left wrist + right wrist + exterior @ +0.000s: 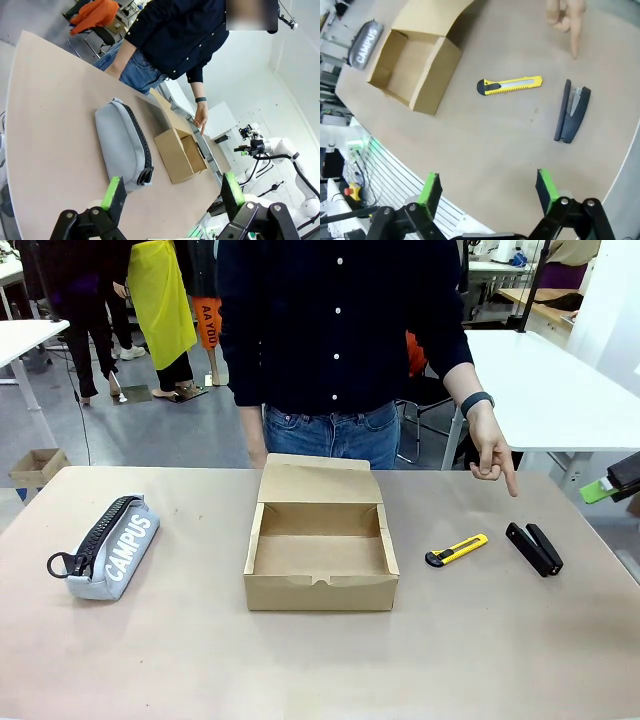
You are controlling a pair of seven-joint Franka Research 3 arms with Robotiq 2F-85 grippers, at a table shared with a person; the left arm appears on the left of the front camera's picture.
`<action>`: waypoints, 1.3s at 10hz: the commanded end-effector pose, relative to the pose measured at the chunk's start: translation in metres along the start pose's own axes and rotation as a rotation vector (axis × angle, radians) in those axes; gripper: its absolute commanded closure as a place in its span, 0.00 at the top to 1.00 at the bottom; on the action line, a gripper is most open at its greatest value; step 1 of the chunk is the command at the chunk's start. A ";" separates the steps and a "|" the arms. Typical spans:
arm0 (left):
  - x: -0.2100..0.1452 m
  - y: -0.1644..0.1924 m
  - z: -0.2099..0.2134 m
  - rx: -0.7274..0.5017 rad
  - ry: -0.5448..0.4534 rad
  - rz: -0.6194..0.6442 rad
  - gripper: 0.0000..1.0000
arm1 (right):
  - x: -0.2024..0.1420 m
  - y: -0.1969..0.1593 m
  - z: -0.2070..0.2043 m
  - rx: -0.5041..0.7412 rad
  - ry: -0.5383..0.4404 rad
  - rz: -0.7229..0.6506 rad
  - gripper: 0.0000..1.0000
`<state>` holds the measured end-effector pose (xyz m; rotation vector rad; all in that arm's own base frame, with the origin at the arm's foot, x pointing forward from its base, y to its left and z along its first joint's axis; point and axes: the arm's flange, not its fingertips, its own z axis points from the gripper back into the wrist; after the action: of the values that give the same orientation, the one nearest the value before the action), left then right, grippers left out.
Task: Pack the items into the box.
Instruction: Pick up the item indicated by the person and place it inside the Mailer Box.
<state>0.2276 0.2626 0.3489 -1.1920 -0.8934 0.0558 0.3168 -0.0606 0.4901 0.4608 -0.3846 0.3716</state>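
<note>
The grey-blue "CAMPUS" pouch (pixel 108 550) lies at the table's left. The brown box (pixel 320 592) stands open in the middle, its lid folded back and nothing inside. To its right lie the yellow-and-black utility knife (pixel 456 550) and a flat black elongated object (pixel 534 548). The person's hand (pixel 493 455) points down at that black object. My left gripper (pixel 172 192) hangs open above the table's left end, with the pouch (pixel 120 142) and box (pixel 172 157) beyond it. My right gripper (pixel 488 187) hovers open over bare table, short of the knife (pixel 510 85) and black object (pixel 571 111).
The person stands at the table's far edge behind the box. A small cardboard box (pixel 35 465) sits on the floor far left. White tables (pixel 560 390) stand behind. My right gripper (pixel 612 485) pokes in at the right edge of the front view.
</note>
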 end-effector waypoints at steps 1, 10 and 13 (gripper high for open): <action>0.000 -0.001 -0.001 -0.013 -0.023 -0.025 1.00 | 0.017 0.016 -0.013 -0.086 0.044 -0.010 1.00; 0.000 -0.001 -0.001 -0.013 -0.023 -0.025 1.00 | 0.046 -0.059 -0.165 -0.299 0.323 -0.245 1.00; 0.000 -0.001 -0.001 -0.013 -0.023 -0.025 1.00 | 0.038 -0.077 -0.183 -0.371 0.305 -0.269 1.00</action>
<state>0.2273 0.2628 0.3486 -1.1921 -0.8948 0.0558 0.4276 -0.0252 0.3319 0.1427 -0.0746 0.1320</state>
